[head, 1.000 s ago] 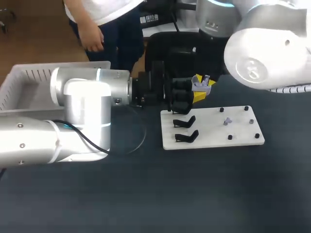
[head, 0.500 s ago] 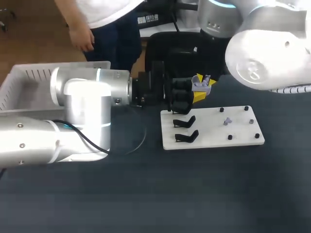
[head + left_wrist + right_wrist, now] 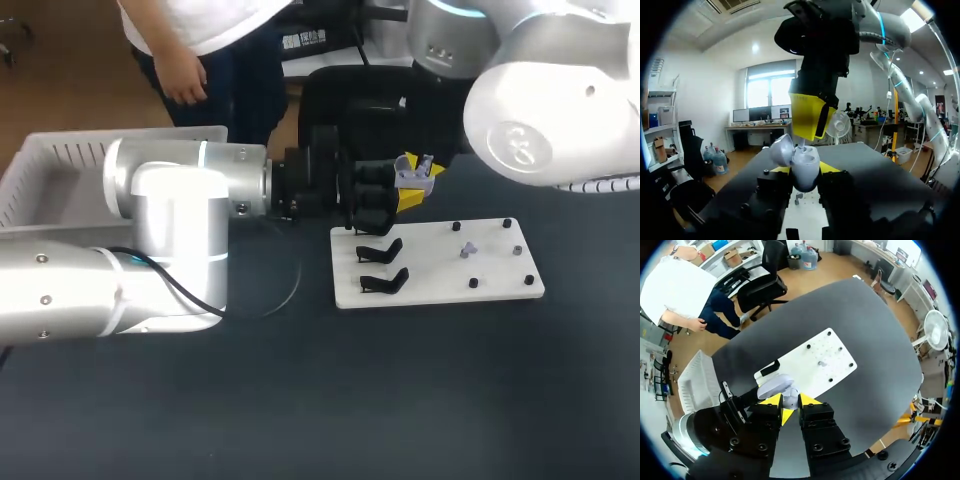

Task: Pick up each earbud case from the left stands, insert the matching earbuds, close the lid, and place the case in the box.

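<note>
My left gripper [image 3: 403, 192] comes in from the left and is shut on a lavender earbud case [image 3: 806, 162], held off the table with its lid [image 3: 782, 149] open. In its wrist view the case sits between its yellow-tipped fingers. My right gripper [image 3: 810, 120] hangs just above the open case with its tips pointing down into it. In the right wrist view the right gripper [image 3: 789, 403] is shut on a small pale earbud [image 3: 789, 398], with the case [image 3: 774, 386] right below. A second lavender earbud [image 3: 468, 249] rests on the white board [image 3: 440, 285].
Two bare black stands [image 3: 381, 251] [image 3: 386, 281] sit on the board's left side, with several black pegs [image 3: 473, 283] on its right. A white slatted box [image 3: 45, 170] stands at the far left behind my left arm. Dark tabletop lies in front.
</note>
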`<state>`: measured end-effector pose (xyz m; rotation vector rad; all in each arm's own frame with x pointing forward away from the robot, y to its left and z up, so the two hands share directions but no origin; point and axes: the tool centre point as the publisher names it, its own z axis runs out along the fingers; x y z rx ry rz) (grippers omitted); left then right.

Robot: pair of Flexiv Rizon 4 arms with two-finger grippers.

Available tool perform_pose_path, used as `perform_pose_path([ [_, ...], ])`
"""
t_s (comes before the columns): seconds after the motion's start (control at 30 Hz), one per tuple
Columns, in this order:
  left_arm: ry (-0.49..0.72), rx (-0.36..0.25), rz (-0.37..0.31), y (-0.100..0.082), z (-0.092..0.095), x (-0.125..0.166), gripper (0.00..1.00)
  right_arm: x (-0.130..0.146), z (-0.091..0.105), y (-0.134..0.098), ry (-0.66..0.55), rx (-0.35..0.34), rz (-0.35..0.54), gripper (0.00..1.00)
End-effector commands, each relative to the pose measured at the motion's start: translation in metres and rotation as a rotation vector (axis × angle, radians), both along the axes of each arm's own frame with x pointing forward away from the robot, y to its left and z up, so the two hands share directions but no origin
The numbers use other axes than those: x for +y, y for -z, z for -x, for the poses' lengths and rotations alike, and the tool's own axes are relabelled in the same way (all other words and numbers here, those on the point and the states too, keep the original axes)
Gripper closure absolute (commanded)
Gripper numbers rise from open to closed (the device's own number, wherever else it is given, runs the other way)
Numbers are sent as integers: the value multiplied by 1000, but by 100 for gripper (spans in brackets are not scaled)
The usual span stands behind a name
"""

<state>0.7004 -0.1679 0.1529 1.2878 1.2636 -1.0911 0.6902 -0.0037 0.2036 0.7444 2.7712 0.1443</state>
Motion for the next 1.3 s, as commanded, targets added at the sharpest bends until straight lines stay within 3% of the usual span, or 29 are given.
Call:
perform_pose_path([
  [0.03, -5, -5, 7, 1, 1, 0, 100, 0, 1, 1, 1, -3, 0, 100],
  [1.27, -5, -5, 7, 1, 1, 0, 100, 2, 1, 14, -13, 32, -5, 100],
  [1.3, -5, -5, 7, 1, 1, 0, 100, 2, 1, 13, -12, 31, -5, 93],
])
